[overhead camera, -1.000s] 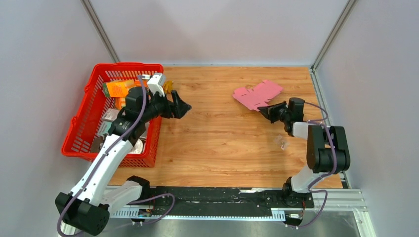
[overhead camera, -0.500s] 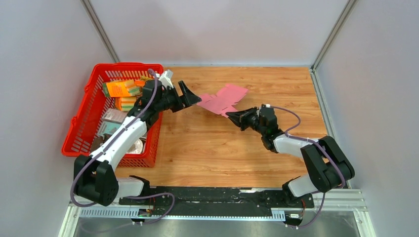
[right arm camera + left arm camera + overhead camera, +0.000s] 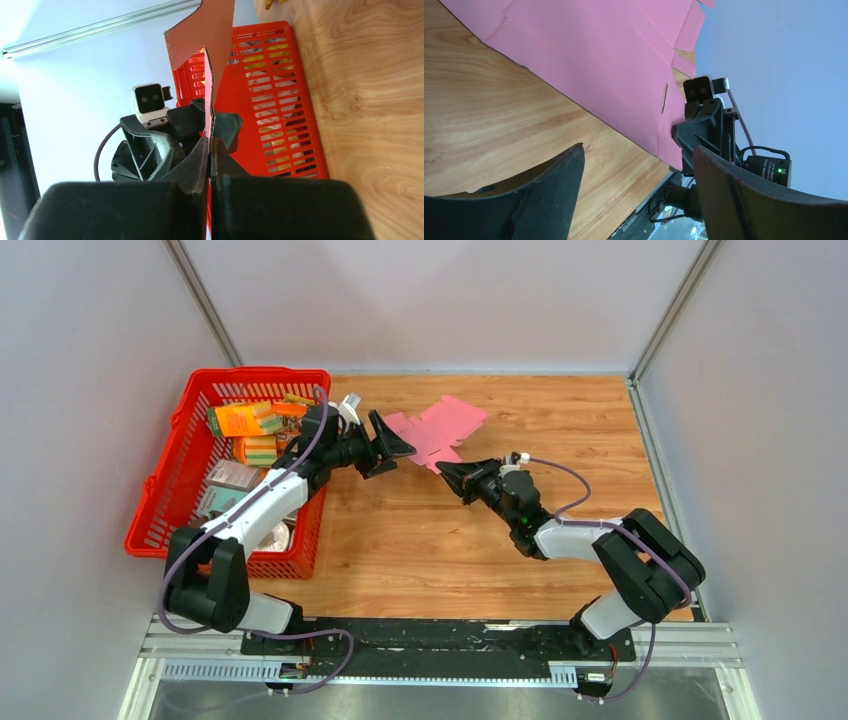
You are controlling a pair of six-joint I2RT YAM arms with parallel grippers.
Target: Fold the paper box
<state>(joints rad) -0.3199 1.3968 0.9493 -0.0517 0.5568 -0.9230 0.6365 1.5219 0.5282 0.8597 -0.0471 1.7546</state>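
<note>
Right jaws: pressed together, pinching the near corner of the paper box (image 3: 210,30). In the right wrist view the thin card runs edge-on straight out from between the two fingers (image 3: 192,165).
Right gripper (image 3: 445,471): well above the table (image 3: 450,540), near its middle, pointing away and to the left.
Left jaws: spread wide with nothing between them. In the left wrist view wood grain, the pink sheet's edge and part of the right gripper show through the gap.
Left gripper (image 3: 395,445): just beside the left edge of the pink sheet, with its tips aimed toward it. Whether a tip touches the card cannot be told.
Two grippers: they face each other, near but apart, with the sheet's near end between them.
Paper box, shape: a flat, unfolded pink cut-out with flaps and notches. A short slit shows close to the pinched corner.
Paper box, place: between the grippers, reaching from them toward the back of the table. In the left wrist view a dark shadow line runs under its nearer edge, so that edge is off the wood.
Table: wood-grain top.
Red basket (image 3: 160,510): at the table's left edge, well apart from the sheet. It holds printed packages, with an orange package (image 3: 240,418) toward its back.
</note>
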